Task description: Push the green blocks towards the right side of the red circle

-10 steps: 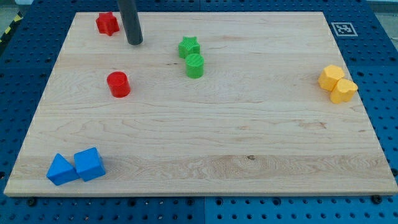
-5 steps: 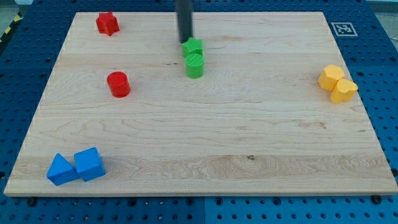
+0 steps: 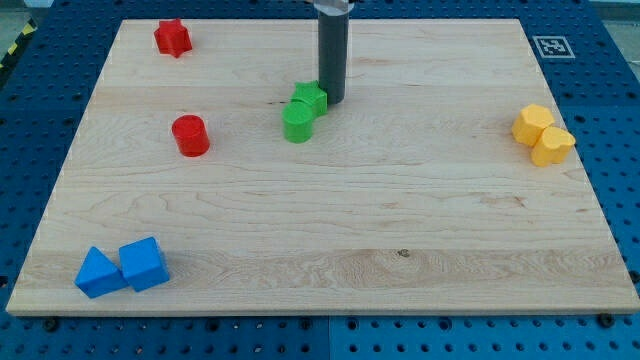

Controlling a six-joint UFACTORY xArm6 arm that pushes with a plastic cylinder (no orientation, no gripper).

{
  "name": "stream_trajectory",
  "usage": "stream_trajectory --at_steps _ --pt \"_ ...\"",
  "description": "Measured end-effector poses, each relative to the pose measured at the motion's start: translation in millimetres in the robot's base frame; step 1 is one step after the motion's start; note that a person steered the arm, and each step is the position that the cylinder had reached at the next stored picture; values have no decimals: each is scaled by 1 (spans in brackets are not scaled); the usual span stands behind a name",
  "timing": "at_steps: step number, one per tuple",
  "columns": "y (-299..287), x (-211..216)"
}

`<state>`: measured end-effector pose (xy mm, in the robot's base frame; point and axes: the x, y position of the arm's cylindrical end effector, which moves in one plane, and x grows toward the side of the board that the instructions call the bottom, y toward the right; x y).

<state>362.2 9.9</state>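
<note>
Two green blocks sit touching each other near the board's upper middle: a green star [image 3: 309, 97] and a green cylinder [image 3: 297, 123] just below and left of it. My tip [image 3: 333, 100] rests against the star's right side. The red circle, a red cylinder [image 3: 190, 135], stands about a hundred pixels to the left of the green cylinder, with bare board between them.
A red star [image 3: 172, 37] lies at the top left. Two yellow blocks [image 3: 542, 134] sit together at the right edge. Two blue blocks [image 3: 123, 268] sit at the bottom left. The wooden board [image 3: 400, 220] ends in blue pegboard on all sides.
My tip swung from the upper left, past the top of the green blocks, to the star's right side. The green star and cylinder slid down and left, toward the red cylinder.
</note>
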Motion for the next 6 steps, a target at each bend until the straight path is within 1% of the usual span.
stream_trajectory --at_steps 3,4,5,6 --pt "0 5" --pt "0 16" --pt "0 16" --pt "43 16"
